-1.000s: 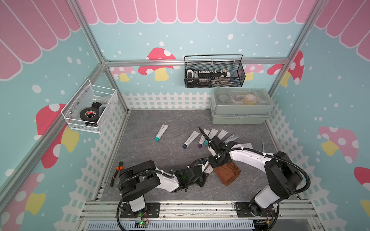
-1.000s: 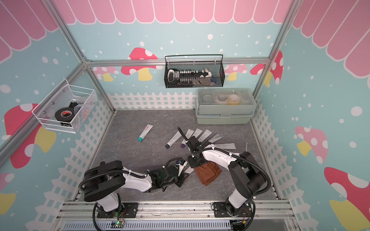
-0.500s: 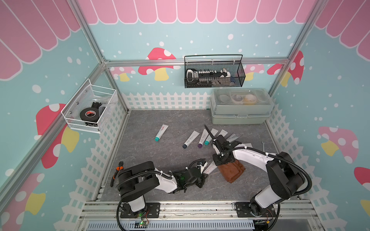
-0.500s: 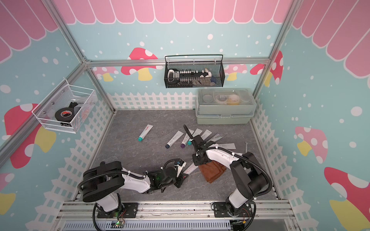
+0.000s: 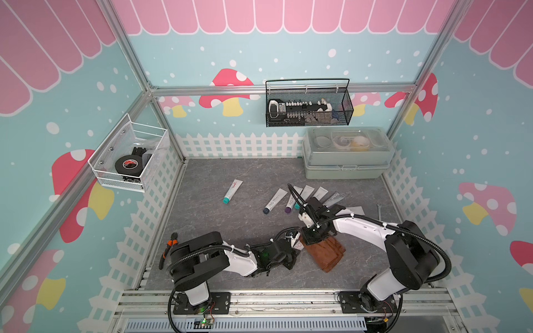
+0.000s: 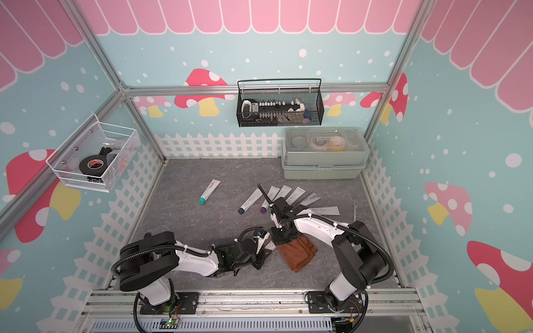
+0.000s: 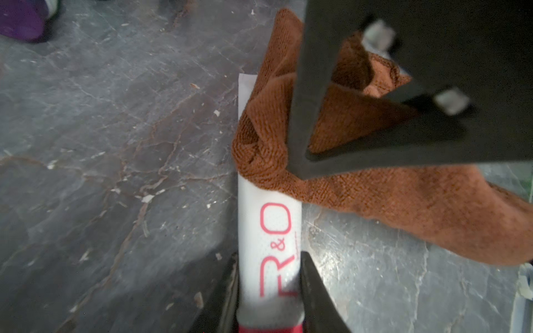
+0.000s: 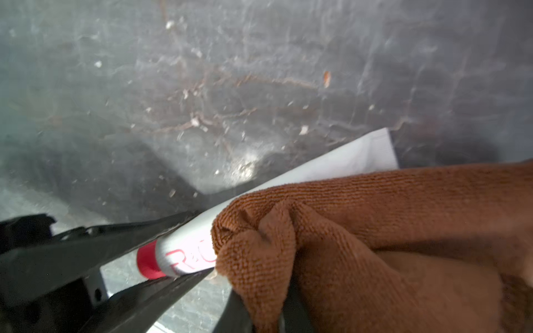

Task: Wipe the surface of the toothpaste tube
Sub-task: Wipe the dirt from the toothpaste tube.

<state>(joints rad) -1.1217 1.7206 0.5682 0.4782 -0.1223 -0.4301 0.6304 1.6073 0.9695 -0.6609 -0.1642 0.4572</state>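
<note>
In a top view, the right gripper (image 5: 313, 235), pinching the brown cloth (image 5: 328, 255), has slid back toward the left gripper (image 5: 292, 252). Left wrist: that gripper clamps the toothpaste tube (image 7: 269, 225) near its cap (image 7: 269, 328). Right wrist: the cloth bunches just beside it, so it should probably press flatter and stroke away.

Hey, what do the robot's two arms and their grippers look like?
Both the left arm and right arm have white link shells between bulky black joint housings. Black corrugated cable conduit loops along each, tied with white zip ties. The left gripper and right gripper have slim matte black fingers.
</note>
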